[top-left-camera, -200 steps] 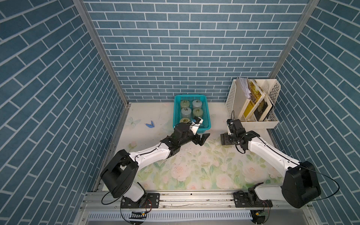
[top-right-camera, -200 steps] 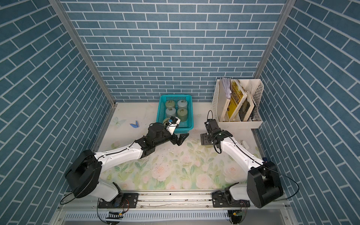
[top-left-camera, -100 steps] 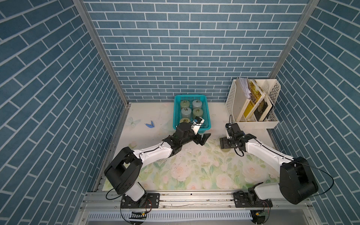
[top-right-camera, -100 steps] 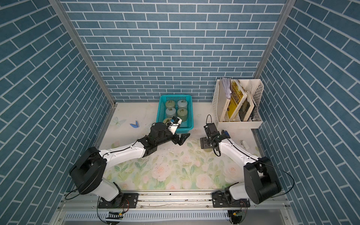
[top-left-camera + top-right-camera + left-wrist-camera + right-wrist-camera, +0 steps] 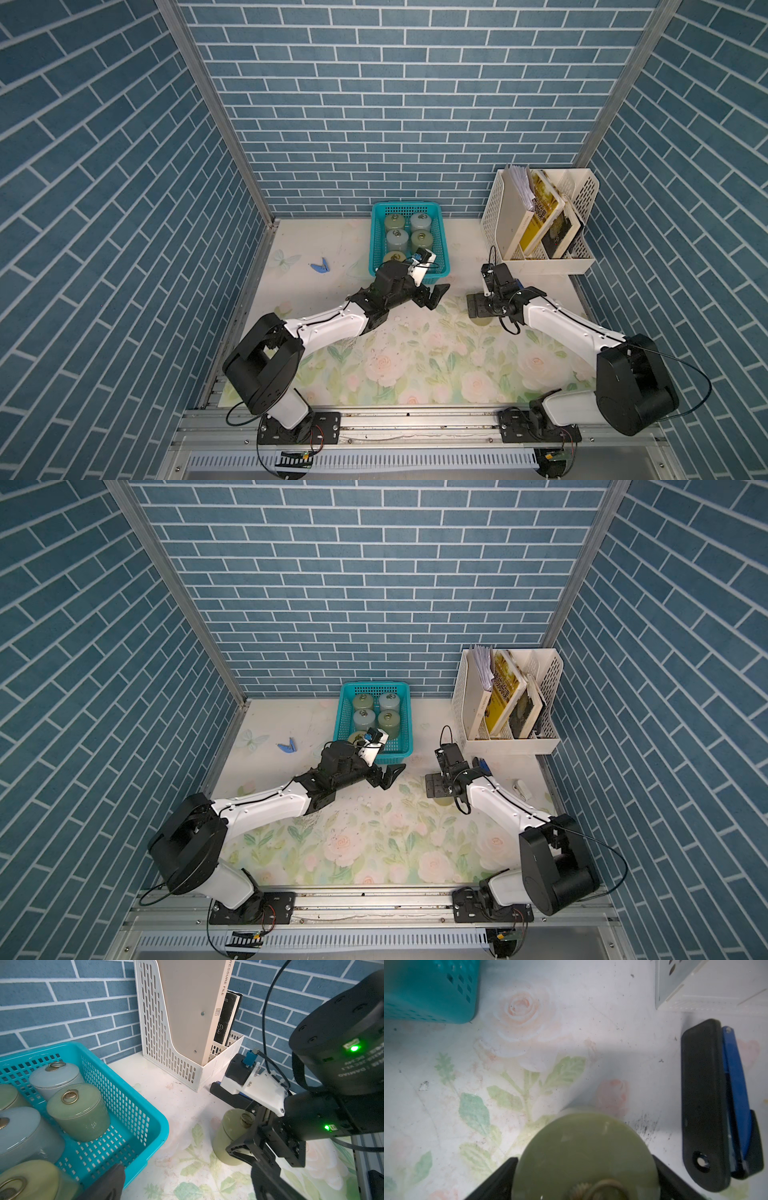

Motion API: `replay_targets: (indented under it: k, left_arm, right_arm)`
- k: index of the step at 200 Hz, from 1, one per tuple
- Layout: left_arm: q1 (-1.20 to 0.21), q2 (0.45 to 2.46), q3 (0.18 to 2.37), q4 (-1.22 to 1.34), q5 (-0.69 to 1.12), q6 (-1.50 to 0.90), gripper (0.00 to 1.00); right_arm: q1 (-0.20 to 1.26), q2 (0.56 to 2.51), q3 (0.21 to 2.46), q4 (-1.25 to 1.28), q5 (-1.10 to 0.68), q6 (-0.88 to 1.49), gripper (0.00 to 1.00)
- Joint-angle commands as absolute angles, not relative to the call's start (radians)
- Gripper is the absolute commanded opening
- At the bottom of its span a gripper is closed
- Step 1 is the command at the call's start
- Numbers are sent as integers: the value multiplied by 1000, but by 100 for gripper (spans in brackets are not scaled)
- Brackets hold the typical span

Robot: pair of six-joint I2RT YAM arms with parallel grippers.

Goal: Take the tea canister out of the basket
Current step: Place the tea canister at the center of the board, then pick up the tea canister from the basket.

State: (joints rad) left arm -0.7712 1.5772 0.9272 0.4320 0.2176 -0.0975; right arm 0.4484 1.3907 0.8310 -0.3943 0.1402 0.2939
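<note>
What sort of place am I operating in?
Likely a staged robot test booth: brick-print wall panels on metal corner posts, a floral mat as tabletop, props like the basket and file rack.

Both top views: we look steeply down from high behind left pincer (image 5: 434, 296) and right pincer (image 5: 478, 307), far off. Wrist views: close behind own pincer, sharing basket (image 5: 124, 1109) corner, canister (image 5: 226, 1136).

Five canisters (image 5: 395, 239) in basket (image 5: 405, 204), sixth canister (image 5: 225, 1138) on table (image 5: 316, 291) right of it, file rack (image 5: 544, 264) behind
</note>
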Motion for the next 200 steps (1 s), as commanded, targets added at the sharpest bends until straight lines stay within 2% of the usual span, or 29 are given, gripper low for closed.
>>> replay_targets:
  k: [1,45,103,155,200]
  left_arm:
    - [-776,1567,948,434,208,-95,100]
    - [-777,1548,943,437,187,-101,100]
    - [-738,1490,991,368,92,-100,100]
    - [-577,1404,988,253,41,-149,100]
    - [-415,1335,947,123,51,-151,100]
  right_arm:
    - [445,1391,840,-376,150,311,100]
    - [445,1387,875,-399,162,308,100]
    - [477,1348,1074,-445,200,274,100]
    - [554,1543,1293,-412,109,247,99]
    - [656,1834,1569,-430,38,244,98]
